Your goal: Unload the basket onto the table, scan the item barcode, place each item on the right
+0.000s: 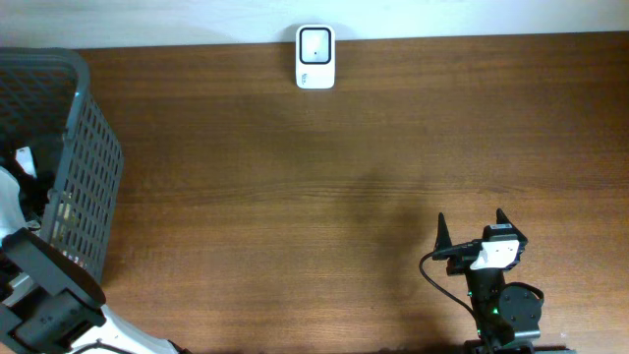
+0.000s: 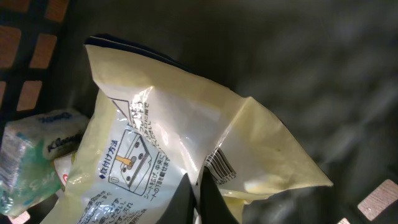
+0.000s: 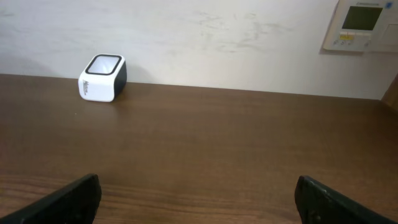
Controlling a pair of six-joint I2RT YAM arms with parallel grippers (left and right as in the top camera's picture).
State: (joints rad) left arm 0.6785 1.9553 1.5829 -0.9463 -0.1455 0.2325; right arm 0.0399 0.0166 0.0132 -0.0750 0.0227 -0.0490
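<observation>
The item is a pale yellow plastic packet (image 2: 186, 130) with printed Japanese text, lying inside the dark basket. Its barcode (image 2: 220, 165) faces the left wrist camera, just right of my fingers. My left gripper (image 2: 196, 200) is shut, its two dark fingers pressed together on a fold of the packet's lower edge. In the overhead view the basket partly hides that gripper. The white scanner (image 1: 315, 57) stands at the table's far edge and also shows as the scanner (image 3: 102, 78) in the right wrist view. My right gripper (image 1: 472, 220) is open at the front right and holds nothing.
A grey mesh basket (image 1: 93, 167) stands at the table's left edge, with the left arm (image 1: 49, 295) reaching into it. A Kleenex tissue pack (image 2: 37, 155) lies beside the packet. A wall control panel (image 3: 360, 25) hangs behind the table.
</observation>
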